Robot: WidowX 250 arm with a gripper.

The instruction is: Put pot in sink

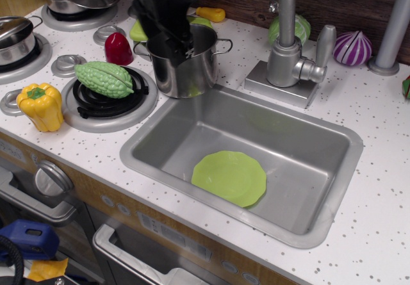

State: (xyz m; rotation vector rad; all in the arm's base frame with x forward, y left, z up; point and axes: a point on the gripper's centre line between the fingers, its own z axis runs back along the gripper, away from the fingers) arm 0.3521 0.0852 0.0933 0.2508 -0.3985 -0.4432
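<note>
**Gripper at the pot's rim, pot not yet in the sink**

We see a toy kitchen counter from above. The pot [182,64], tall and shiny, stands upright on the white counter in the upper middle of the frame, touching or just beside the upper left corner of the sink [333,189]. It is not yet in the basin.

The black gripper [181,45] comes down from the top edge of the frame, roughly vertical, with its lower end at the pot's near-left rim. One finger seems to reach inside the pot while the body hangs over the wall. We cannot tell whether the fingers are pinching the rim or only straddling it; the dark housing hides the gap.

We judge the step in hand to be securing the rim. To do it well, we would pinch the wall firmly, clear of the loop handle [223,44] on the right, then lift straight up so the base clears the sink's flat edge, carry it toward the lower right, and lower it level. A green plate [229,177] lies on the basin floor near the front; setting the pot on the bare steel behind it would keep it from rocking.

A green gourd [104,78] sits on a burner at left, and the faucet [289,41] stands right of the pot.
</note>
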